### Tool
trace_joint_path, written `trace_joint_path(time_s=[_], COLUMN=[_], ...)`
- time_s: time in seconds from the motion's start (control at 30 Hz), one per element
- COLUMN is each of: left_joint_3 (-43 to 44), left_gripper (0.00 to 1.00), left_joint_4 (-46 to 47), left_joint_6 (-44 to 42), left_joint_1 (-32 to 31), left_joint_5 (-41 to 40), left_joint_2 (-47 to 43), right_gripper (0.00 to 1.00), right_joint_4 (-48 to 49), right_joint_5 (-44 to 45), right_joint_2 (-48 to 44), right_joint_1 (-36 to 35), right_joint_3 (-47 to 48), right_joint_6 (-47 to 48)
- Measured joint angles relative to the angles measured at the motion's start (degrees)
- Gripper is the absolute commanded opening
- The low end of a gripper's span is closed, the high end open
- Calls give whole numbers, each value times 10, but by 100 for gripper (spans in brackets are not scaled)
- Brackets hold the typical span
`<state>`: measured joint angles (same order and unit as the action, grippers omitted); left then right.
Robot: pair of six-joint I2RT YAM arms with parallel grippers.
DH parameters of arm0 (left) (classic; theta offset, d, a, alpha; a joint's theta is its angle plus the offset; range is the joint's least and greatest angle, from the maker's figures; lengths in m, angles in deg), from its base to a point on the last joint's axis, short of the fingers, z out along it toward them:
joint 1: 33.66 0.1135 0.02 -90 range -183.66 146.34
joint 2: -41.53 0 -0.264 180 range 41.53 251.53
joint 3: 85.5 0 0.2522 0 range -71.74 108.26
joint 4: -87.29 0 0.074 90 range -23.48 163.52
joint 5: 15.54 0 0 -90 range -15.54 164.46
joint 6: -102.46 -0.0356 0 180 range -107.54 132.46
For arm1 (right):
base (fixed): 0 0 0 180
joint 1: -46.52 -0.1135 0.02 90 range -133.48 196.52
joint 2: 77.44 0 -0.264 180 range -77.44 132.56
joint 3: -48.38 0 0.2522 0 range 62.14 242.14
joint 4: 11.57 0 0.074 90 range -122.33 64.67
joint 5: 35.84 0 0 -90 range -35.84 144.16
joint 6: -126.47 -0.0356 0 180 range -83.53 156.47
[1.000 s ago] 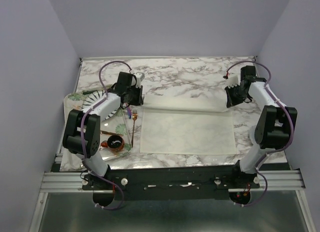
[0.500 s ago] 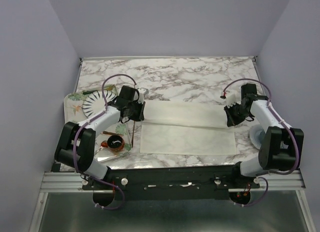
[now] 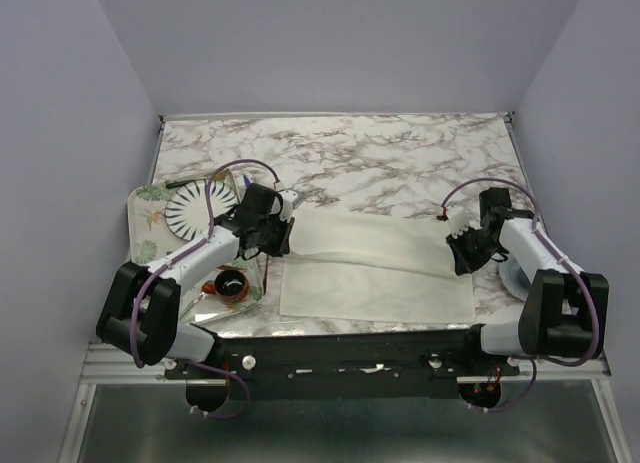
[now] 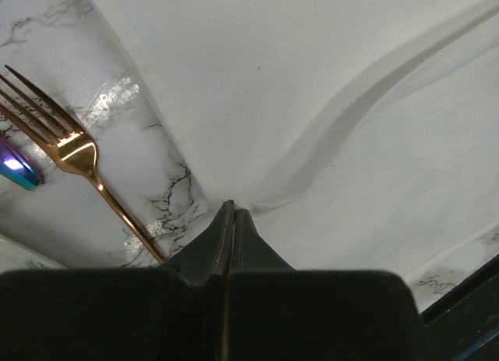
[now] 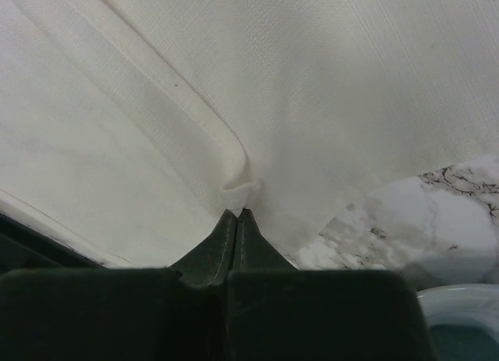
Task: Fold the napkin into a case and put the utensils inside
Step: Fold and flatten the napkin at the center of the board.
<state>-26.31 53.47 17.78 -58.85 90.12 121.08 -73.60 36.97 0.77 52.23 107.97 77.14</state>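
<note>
The cream napkin (image 3: 375,266) lies on the marble table, its far edge folded over toward the near edge. My left gripper (image 3: 281,245) is shut on the napkin's left folded corner (image 4: 257,197). My right gripper (image 3: 462,258) is shut on the right folded corner (image 5: 238,182). The copper-gold fork (image 4: 74,154) lies on the table left of the napkin. The tip of the purple-blue utensil (image 4: 17,170) shows beside the fork at the left edge of the left wrist view. Both utensils are partly hidden under my left arm in the top view.
A tray (image 3: 150,198) at the left holds a white plate with black stripes (image 3: 195,208), a small dark bowl (image 3: 231,282) and a copper utensil. A pale blue dish (image 3: 512,273) sits right of the napkin, by my right arm.
Both grippers have pulled the napkin's far edge toward the near edge, laying the far half over the near half. The striped plate is now uncovered.
</note>
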Motion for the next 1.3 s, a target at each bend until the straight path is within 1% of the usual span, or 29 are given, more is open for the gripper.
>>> trace_joint_path(time_s=[0.17, 0.27, 0.43, 0.5, 0.63, 0.7, 0.77, 0.93, 1.0, 1.1, 1.17, 1.3], left_joint_3=[10, 30, 120, 150, 238, 273, 318, 402, 428, 450, 450, 427], left_gripper=[0, 0, 0, 0, 0, 0, 0, 0, 0, 0, 0, 0], left_joint_4=[-17, -25, -38, -40, -58, -65, -83, -99, -108, -114, -116, -122], left_joint_6=[-9, -14, -14, -14, -17, -19, -19, -28, -34, -50, -63, -85], left_joint_1=[-11, -11, -10, -9, -3, 0, 9, 40, 49, 61, 63, 62], left_joint_5=[-17, -27, -40, -43, -51, -53, -52, -56, -56, -47, -36, -1], left_joint_2=[0, 24, 152, 184, 258, 290, 323, 378, 391, 390, 380, 329], right_gripper=[1, 1, 1, 1, 1, 1, 1, 1, 1, 1, 1, 1], right_joint_4=[6, 9, 16, 16, 2, -1, -16, -30, -35, -46, -53, -61], right_joint_5=[7, 14, 21, 24, 29, 30, 33, 34, 34, 27, 24, 14], right_joint_2=[17, 73, 181, 222, 281, 304, 338, 396, 404, 392, 375, 318], right_joint_1=[0, 0, 0, 0, -2, -4, -5, -6, -6, -6, -6, -6], right_joint_3=[3, 39, 127, 170, 246, 273, 321, 414, 436, 442, 438, 418], right_joint_6=[-9, -30, -65, -78, -102, -109, -120, -136, -137, -134, -129, -113])
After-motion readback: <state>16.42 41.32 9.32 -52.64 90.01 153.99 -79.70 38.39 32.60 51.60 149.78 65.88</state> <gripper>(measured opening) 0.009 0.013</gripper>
